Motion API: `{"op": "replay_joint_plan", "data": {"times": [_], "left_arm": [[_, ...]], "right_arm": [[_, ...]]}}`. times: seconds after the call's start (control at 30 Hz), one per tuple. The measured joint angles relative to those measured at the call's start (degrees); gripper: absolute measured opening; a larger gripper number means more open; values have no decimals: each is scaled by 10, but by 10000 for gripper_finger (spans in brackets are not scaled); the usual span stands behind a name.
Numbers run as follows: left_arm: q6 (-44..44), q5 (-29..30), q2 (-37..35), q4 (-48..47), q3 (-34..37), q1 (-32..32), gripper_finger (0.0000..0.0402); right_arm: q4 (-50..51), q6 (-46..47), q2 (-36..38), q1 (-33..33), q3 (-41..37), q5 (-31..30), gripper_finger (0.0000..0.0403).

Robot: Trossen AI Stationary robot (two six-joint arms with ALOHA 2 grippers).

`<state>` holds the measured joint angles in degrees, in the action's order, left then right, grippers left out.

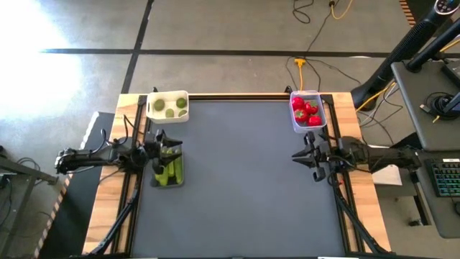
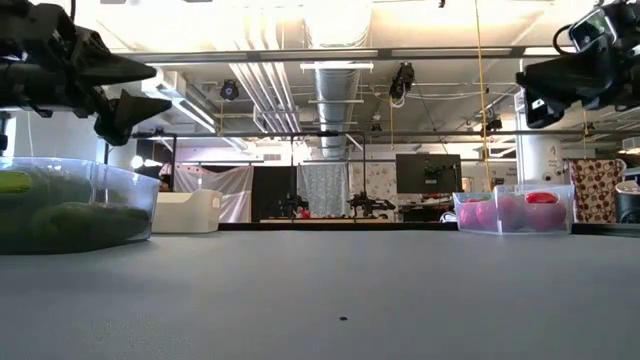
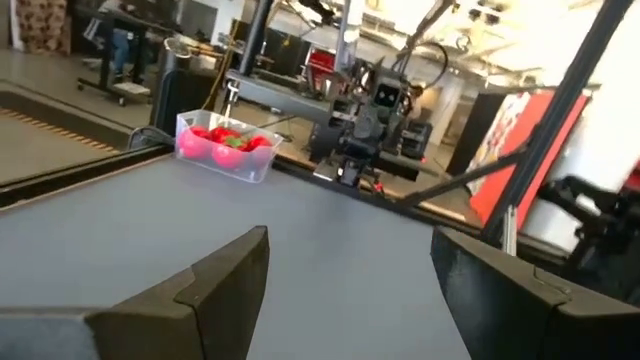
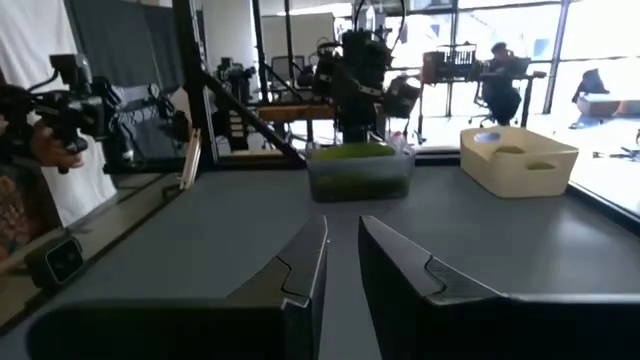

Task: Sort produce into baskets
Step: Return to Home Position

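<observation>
The left gripper (image 1: 164,152) hangs wide and empty above the green pods (image 1: 169,170). The right gripper (image 1: 305,155) is closed, holding nothing.

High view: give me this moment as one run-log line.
left claw: open, above green pods | right claw: shut, empty, beside red pieces tub | white tub: green balls | mat: bare

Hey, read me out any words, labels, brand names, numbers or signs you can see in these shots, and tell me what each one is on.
No text can be read in any view.
The white tub, the clear tub of red pieces and the tub of green pods: no labels visible.
The red panel in the left wrist view: no lettering can be made out.
The monitor in the room behind: nothing legible.
</observation>
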<state>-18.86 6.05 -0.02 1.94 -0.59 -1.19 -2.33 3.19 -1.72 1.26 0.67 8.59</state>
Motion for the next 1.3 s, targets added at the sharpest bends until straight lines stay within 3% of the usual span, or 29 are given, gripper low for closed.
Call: {"op": "replay_joint_plan", "data": {"times": [0.2, 1.3], "left_arm": [[38, -11, 18, -2, 0, 0, 262], [34, -11, 102, -5, -2, 0, 262]], "right_arm": [[0, -2, -13, 0, 0, 2, 54], [3, -2, -14, 0, 0, 3, 54]]}}
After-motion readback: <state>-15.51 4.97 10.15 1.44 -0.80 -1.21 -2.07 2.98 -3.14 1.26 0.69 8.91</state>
